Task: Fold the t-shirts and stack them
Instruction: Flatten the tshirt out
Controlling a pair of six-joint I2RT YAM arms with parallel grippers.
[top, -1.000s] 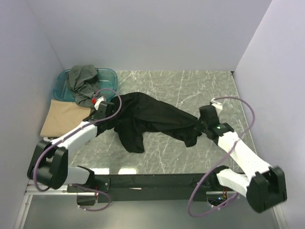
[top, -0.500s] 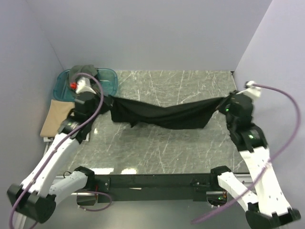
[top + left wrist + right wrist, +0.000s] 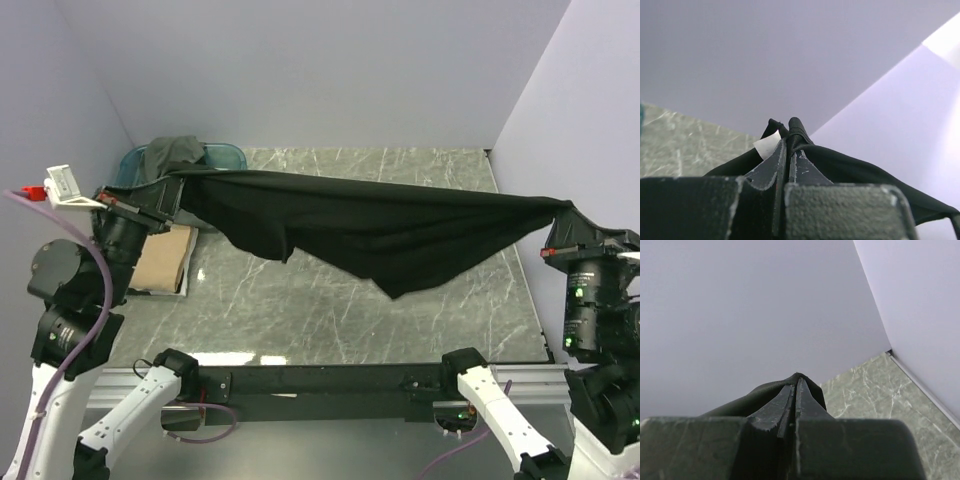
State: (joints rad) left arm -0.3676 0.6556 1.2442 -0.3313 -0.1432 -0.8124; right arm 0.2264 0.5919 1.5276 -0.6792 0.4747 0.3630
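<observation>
Stretched taut in mid-air over the marble table point(image 3: 320, 315): black t-shirt point(image 3: 380, 225), raised higher and pulled wider than half a second ago, lower edge sagging to a point. Left end clenched in the left gripper point(image 3: 789, 150) beside a white label point(image 3: 766, 145); right end clenched in the right gripper point(image 3: 794, 390). Beyond the left arm, tan t-shirt point(image 3: 160, 262) flat on the table. Farthest back, grey-olive t-shirt point(image 3: 175, 152) heaped in a teal tub point(image 3: 228, 155).
</observation>
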